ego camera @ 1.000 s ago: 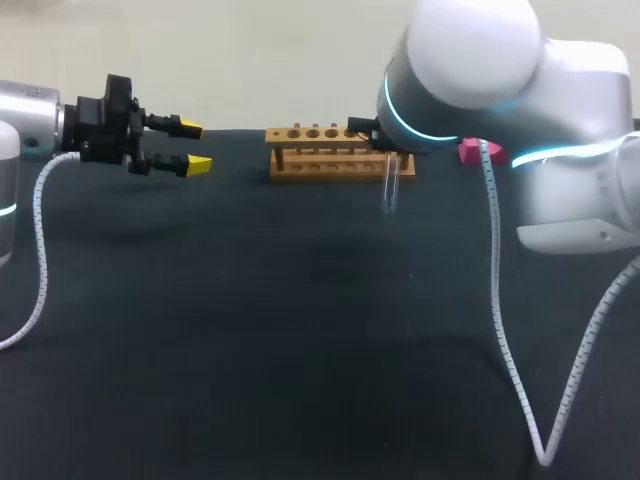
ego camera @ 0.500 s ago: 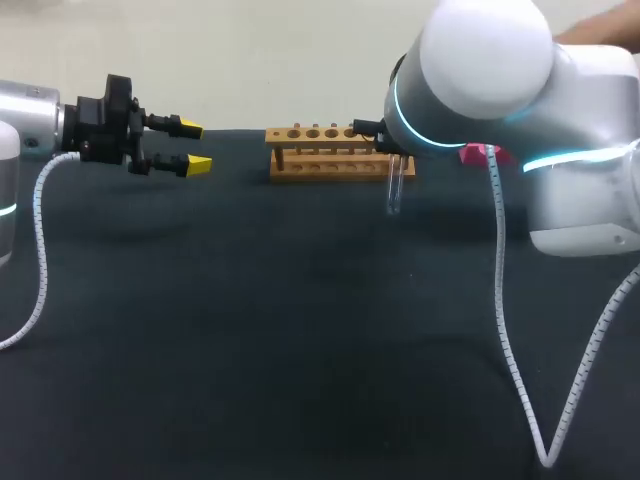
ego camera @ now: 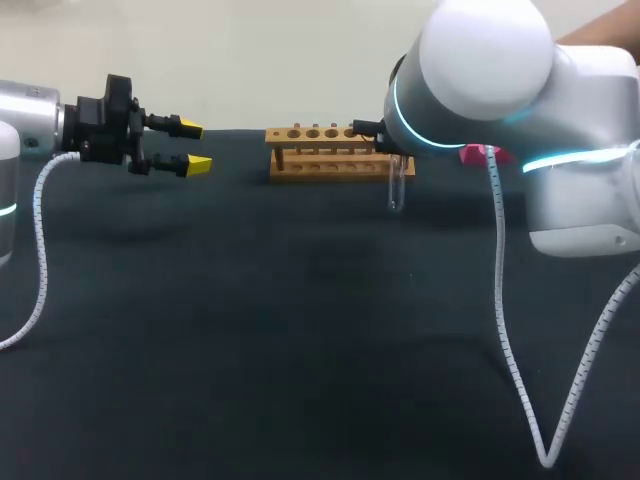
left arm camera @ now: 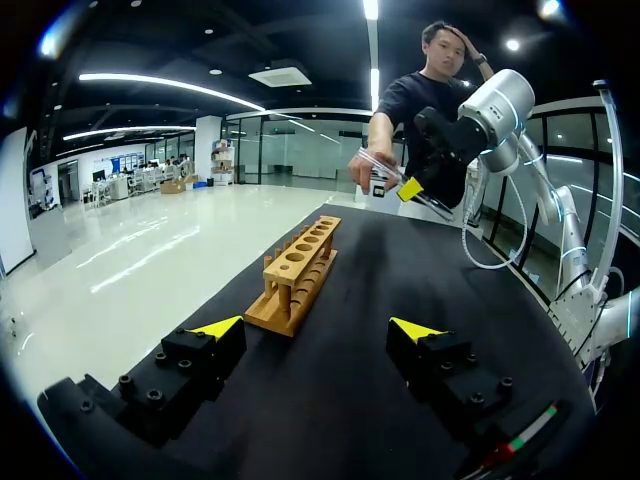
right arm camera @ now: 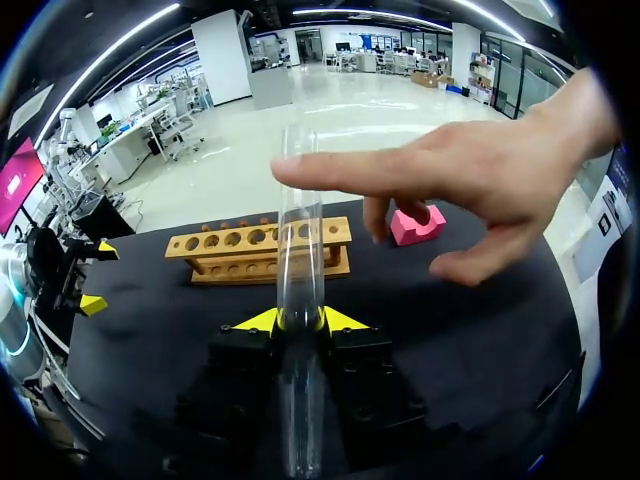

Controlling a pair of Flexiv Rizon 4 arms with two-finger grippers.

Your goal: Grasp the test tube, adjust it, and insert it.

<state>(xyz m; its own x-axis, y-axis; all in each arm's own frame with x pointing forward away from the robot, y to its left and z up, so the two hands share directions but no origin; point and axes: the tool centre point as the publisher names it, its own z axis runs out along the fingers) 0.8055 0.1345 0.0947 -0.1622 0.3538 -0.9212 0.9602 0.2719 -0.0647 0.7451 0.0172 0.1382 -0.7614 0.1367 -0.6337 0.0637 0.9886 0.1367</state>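
A clear glass test tube (right arm camera: 300, 230) is clamped between the two yellow-tipped fingers of the right gripper (right arm camera: 300, 320), with one finger pressed against each side. Most of the tube's length is carried out ahead of the fingers, and the remainder runs back between them toward the wrist. In the head view the tube (ego camera: 395, 188) is seen roughly upright, rounded end down, below the right arm's wrist. It is held just beside the near end of a light wooden rack (ego camera: 335, 152) pierced by a row of round holes, and is seated in none of them.

A person's hand (right arm camera: 480, 190) is stretched over the black worktop (ego camera: 300, 330) ahead of the right fingers. Its forefinger (right arm camera: 340, 172) is brought up to the tube's far end; whether it presses on the glass cannot be told. The rack (right arm camera: 260, 250) is stood on the worktop beyond the tube. A small pink block (right arm camera: 415, 225) is set near the rack's end, under the hand.

The left gripper (ego camera: 192, 146) is held above the worktop, well apart from the rack. Its fingers are spread apart and nothing is held between them. In the left wrist view the rack (left arm camera: 295, 275) is seen ahead of those fingers (left arm camera: 315, 328), lying lengthwise away from them.
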